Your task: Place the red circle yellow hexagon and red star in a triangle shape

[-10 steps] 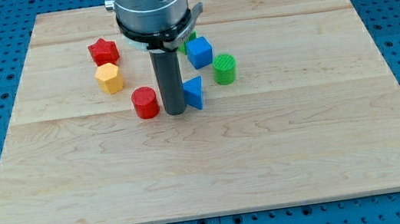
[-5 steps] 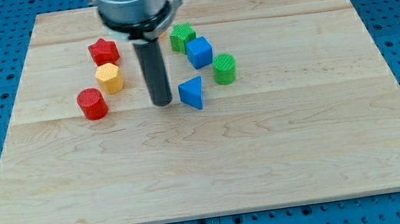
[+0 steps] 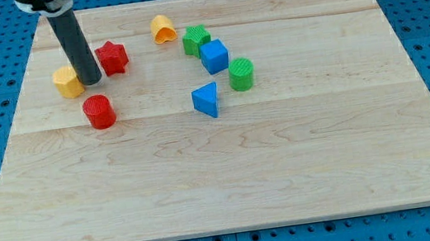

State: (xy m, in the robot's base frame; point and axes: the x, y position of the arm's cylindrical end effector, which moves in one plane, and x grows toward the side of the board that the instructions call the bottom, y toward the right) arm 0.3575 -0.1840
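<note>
yellow hexagon (image 3: 67,81) shoved left, touching my tip (image 3: 92,83); beside red star (image 3: 112,57).

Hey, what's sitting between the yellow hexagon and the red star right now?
In the camera view, my tip stands between the yellow hexagon on the view's left and the red star on the view's right; no block lies between them.

My tip (image 3: 91,83): between yellow hexagon (image 3: 67,81) at the view's left and red star (image 3: 112,57) at upper right.
Red circle (image 3: 99,112): just below my tip.
Blue triangle (image 3: 206,100): well right, with other blocks above it on the bench (image 3: 288,169).
</note>
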